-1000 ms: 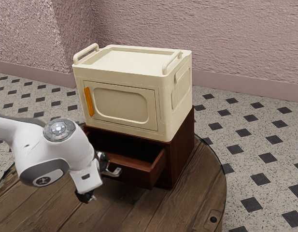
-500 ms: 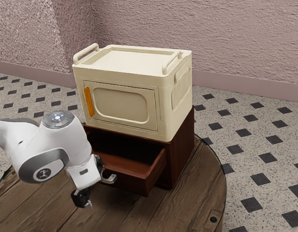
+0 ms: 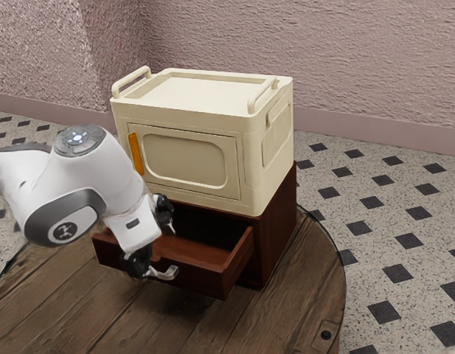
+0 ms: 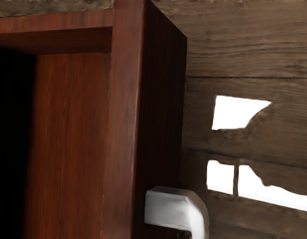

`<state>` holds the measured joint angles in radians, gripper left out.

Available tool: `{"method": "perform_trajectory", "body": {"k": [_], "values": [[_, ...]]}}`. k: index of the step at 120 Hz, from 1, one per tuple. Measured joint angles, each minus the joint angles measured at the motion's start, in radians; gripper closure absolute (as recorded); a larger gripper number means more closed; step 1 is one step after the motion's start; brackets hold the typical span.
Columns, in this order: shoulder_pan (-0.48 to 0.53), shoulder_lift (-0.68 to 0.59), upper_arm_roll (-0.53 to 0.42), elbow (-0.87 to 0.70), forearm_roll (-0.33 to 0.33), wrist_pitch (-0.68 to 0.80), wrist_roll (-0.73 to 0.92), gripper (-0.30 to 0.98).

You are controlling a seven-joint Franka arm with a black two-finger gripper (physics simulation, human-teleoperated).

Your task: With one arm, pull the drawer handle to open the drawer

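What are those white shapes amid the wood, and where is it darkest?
Wrist view: blank white patches with hard edges in the tabletop, cause unclear; the handle is pale, the drawer's front face dim. Exterior view: deep shadow at the back of the drawer.

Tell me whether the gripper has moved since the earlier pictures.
Yes: judged against the box, the gripper now sits higher in the exterior view than in both earlier pictures.

Red-brn drawer (image 4: 124, 124) open, silver hndl (image 4: 168, 206) on front (image 4: 160, 109), wood tbl (image 4: 243, 50) w/ white patches (image 4: 235, 112).
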<state>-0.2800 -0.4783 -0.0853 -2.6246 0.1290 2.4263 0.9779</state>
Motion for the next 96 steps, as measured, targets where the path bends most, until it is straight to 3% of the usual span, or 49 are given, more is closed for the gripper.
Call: {"method": "perform_trajectory", "body": {"k": [25, 50, 80, 96], "values": [[-0.001, 0.013, 0.005, 0.146, -0.024, -0.071, -0.002, 0.01], [0.013, 0.015, 0.007, 0.336, -0.032, -0.247, -0.058, 0.00], [0.014, 0.017, 0.001, 0.443, -0.010, -0.484, -0.243, 0.00], [0.015, 0.046, -0.004, 0.593, -0.002, -0.639, -0.393, 0.00]]}}
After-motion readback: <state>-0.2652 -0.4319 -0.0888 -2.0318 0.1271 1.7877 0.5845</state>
